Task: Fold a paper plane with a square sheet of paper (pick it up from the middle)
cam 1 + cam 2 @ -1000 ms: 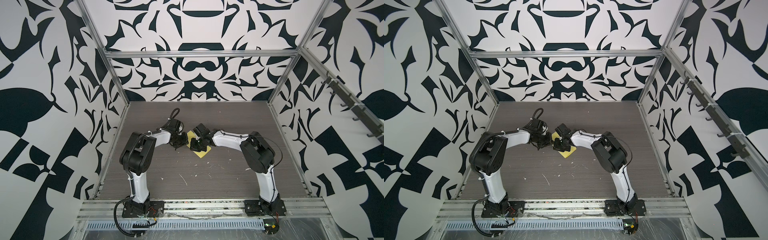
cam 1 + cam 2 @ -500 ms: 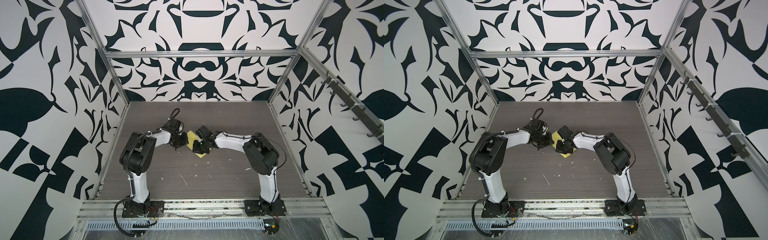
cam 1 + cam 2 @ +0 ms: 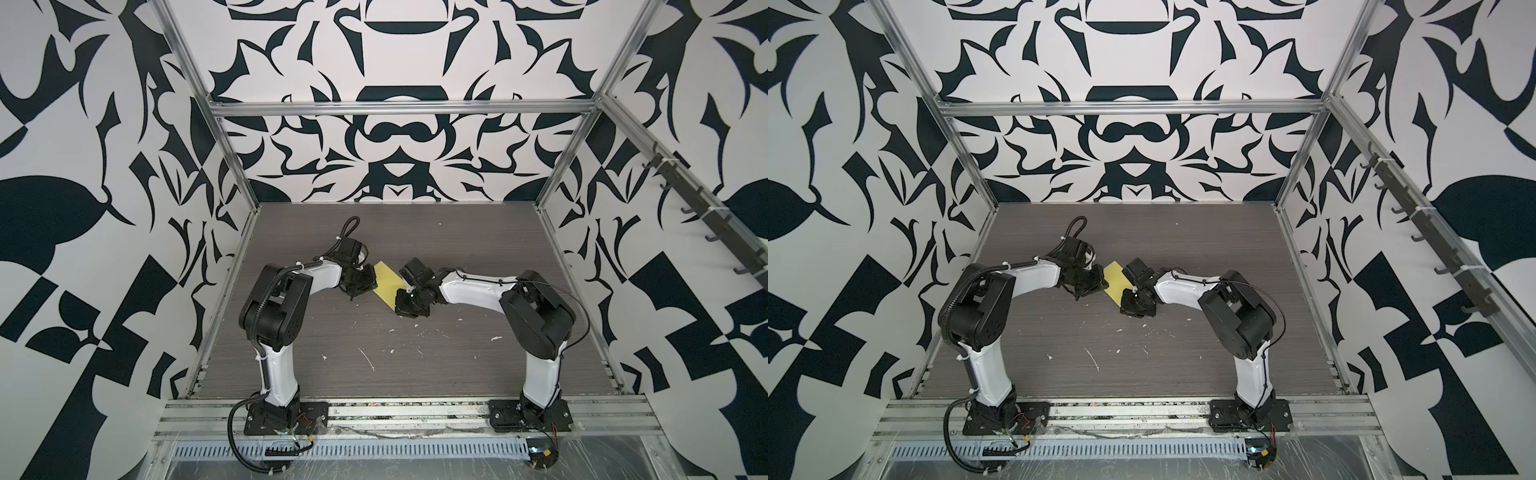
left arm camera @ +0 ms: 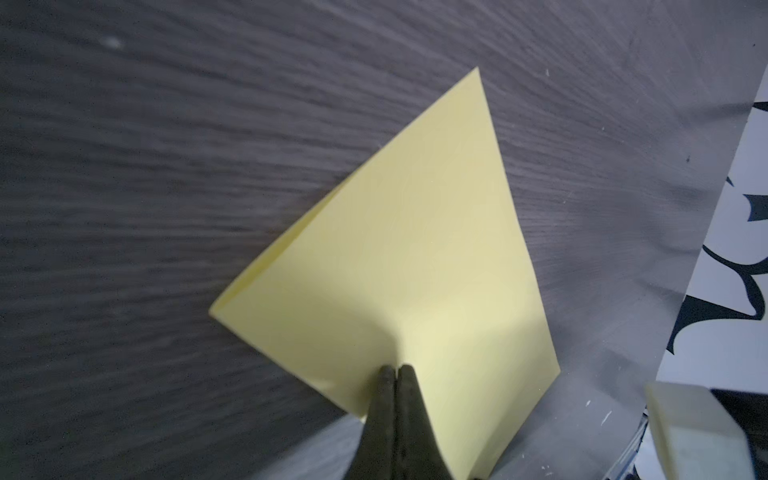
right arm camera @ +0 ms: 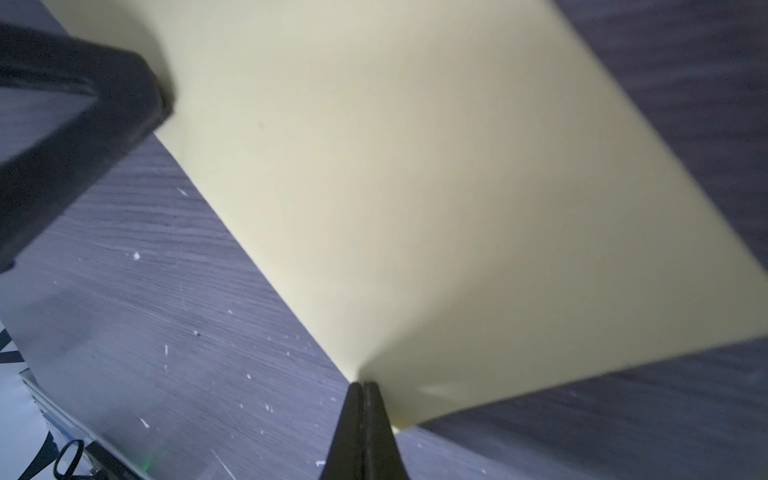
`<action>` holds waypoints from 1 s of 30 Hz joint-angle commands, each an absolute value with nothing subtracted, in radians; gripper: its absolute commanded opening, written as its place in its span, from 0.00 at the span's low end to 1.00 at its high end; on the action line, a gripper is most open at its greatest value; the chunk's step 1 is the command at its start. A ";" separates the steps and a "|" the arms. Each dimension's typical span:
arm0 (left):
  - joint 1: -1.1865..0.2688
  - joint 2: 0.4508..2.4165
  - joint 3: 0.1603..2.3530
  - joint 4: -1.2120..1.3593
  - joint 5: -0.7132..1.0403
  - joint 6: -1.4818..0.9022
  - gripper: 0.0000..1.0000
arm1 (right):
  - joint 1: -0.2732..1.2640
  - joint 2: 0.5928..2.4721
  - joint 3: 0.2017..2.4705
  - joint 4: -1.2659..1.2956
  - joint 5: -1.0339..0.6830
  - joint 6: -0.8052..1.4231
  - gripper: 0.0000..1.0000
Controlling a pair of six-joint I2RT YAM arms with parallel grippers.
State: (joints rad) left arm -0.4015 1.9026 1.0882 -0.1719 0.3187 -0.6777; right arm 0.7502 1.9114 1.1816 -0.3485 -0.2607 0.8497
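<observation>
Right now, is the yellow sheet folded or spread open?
Folded: in the left wrist view the square sheet of paper shows two stacked layers along one edge and a pointed outline.

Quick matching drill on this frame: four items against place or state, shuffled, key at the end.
1. square sheet of paper
2. left gripper
3. white flecks
4. hook rail

a. on the wall at the right in both top views
b. shut, tips over the paper
c. yellow, folded over
d. scattered on the table

Pairs: 1-c, 2-b, 3-d, 4-a
</observation>
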 commanded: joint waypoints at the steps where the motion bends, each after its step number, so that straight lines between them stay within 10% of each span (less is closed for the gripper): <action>1: -0.399 1.898 1.060 -0.245 0.274 -0.664 0.00 | 0.747 1.857 1.195 -0.402 -0.242 0.811 0.00; 30: -0.406 1.885 1.118 -0.313 0.350 -0.535 0.01 | 0.729 2.065 1.393 -0.370 -0.313 0.721 0.00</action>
State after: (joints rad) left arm -0.4026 1.8595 1.0870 -0.2588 0.3710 -0.5827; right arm 0.7300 2.0701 1.3865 -0.3332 -0.3149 0.7341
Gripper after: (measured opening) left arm 0.040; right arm 0.052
